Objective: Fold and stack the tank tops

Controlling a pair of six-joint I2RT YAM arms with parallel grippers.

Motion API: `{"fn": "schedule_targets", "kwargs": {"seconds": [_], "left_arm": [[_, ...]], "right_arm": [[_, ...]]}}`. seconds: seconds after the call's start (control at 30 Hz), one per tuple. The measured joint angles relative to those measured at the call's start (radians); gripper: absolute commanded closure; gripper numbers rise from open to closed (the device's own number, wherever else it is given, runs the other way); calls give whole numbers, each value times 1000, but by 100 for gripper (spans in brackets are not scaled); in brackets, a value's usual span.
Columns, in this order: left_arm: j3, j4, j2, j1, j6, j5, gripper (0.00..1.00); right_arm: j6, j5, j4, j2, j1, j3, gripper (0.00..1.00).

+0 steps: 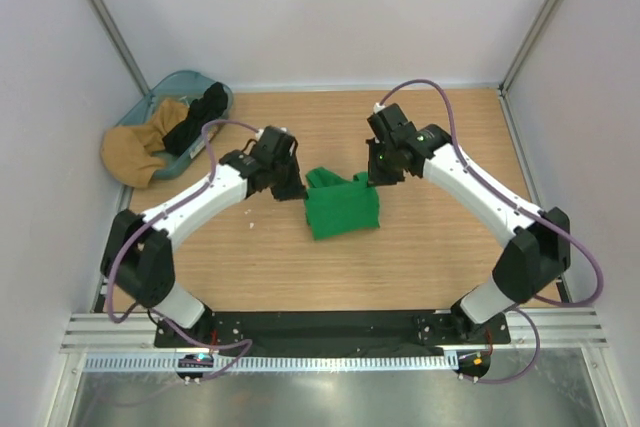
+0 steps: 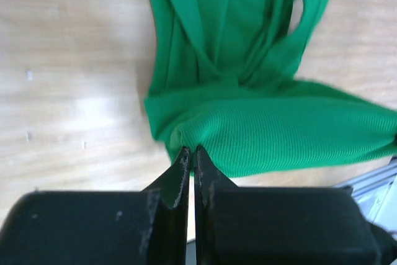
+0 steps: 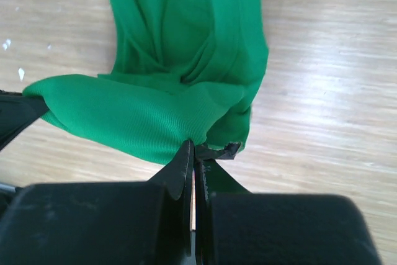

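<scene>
The bright green tank top lies bunched in the middle of the table, its far edge lifted between both arms. My left gripper is shut on the garment's left corner; its fingertips pinch the ribbed fabric. My right gripper is shut on the right corner, with the cloth drooping between the two grips. The straps trail on the wood beyond. A black tank top lies in the basket at the back left.
A blue basket at the back left holds the black garment and a tan cloth that spills over its rim. White walls close in the table on three sides. Small white specks lie on the wood.
</scene>
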State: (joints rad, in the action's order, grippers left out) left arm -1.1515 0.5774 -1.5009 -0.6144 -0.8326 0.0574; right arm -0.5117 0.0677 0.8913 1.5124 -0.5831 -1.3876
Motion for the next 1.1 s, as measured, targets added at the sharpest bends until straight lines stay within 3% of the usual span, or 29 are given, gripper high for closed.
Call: {"fn": "schedule_targets", "kwargs": {"seconds": [0.43, 0.63, 0.67, 0.73, 0.87, 0.93, 1.1], "left_arm": [[-465, 34, -520, 150, 90, 103, 100], [-719, 80, -724, 166, 130, 100, 95], [-754, 85, -752, 166, 136, 100, 92], [-790, 83, -785, 167, 145, 92, 80], [-792, 90, -792, 174, 171, 51, 43], [-785, 83, -787, 180, 184, 31, 40], [-707, 81, -713, 191, 196, -6, 36]], "right_arm": [[35, -27, -24, 454, 186, -362, 99], [27, -48, -81, 595, 267, -407, 98], [26, -50, -89, 612, 274, -410, 95], [16, -55, -111, 649, 287, -415, 74], [13, -55, -143, 671, 292, -413, 53], [14, -56, -167, 665, 291, -413, 45], [18, -55, -205, 606, 290, -384, 43]]}}
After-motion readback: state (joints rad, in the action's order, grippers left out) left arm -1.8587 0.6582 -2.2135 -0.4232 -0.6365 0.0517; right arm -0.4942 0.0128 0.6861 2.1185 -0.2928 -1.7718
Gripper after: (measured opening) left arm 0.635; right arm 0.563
